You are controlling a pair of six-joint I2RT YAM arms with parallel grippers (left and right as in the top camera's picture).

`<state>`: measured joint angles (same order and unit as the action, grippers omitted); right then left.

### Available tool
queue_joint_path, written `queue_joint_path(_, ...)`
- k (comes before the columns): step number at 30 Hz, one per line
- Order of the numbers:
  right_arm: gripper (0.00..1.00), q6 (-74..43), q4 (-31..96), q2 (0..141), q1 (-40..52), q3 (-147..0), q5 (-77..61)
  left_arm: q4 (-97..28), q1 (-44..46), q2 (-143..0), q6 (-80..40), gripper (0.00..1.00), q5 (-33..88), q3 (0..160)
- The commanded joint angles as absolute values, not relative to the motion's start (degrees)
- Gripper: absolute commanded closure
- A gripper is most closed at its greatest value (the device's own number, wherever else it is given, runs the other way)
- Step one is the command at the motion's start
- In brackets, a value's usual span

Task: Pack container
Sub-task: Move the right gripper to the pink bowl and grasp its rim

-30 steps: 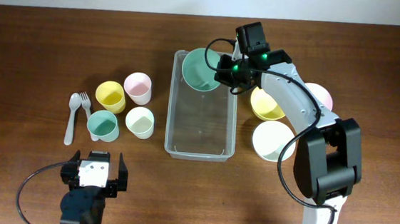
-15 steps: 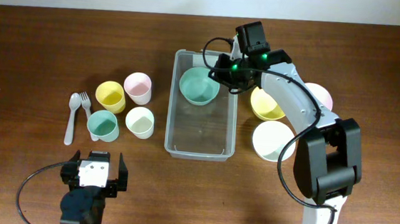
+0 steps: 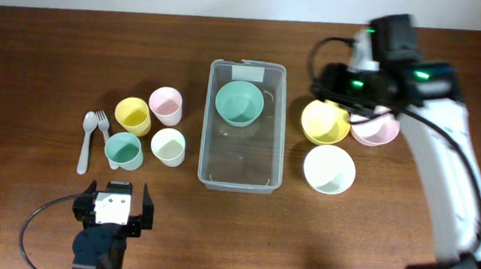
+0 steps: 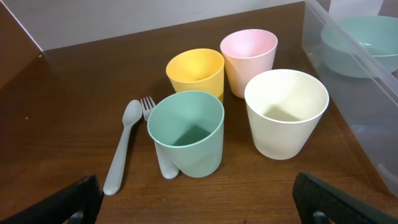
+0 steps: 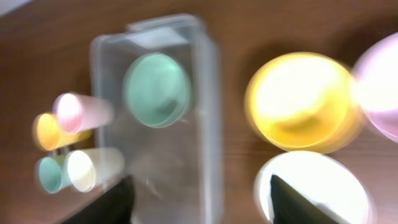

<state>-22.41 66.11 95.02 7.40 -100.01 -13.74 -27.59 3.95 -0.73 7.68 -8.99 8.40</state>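
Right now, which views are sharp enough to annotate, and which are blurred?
Right wrist: badly smeared, the container and yellow bowl have soft edges. Overhead: sharp except for the blurred right arm, and evenly lit. Left wrist: crisp, with soft shadows inside the green cup and cream cup.

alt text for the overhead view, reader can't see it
A clear plastic container sits mid-table holding one green bowl. Left of it are four cups, a fork and a spoon; right of it are a yellow bowl, pink bowl and white bowl, with the right claw near the yellow bowl.
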Motion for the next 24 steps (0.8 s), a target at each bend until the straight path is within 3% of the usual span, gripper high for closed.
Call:
queue_joint_path(1,0.3,-21.23,69.93,95.15,2.28,-99.88,-5.32,-27.46,3.6,-0.3,7.2,0.0,-8.6,7.86)
queue_joint_path(4,0.26,-21.23,70.63,96.4,-1.78,-98.04,-5.32,-27.46,3.6,-0.3,7.2,0.0,-8.6,7.86)
queue_joint_path(13,0.25,-21.23,65.87,106.54,-13.58,-96.25,-5.58,-27.46,3.6,-0.3,7.2,0.0,-8.6,7.86)
queue_joint_path(24,0.28,-21.21,60.23,121.99,-16.58,-96.27,-9.1,-27.46,3.6,-0.3,7.2,0.0,-8.6,7.86)
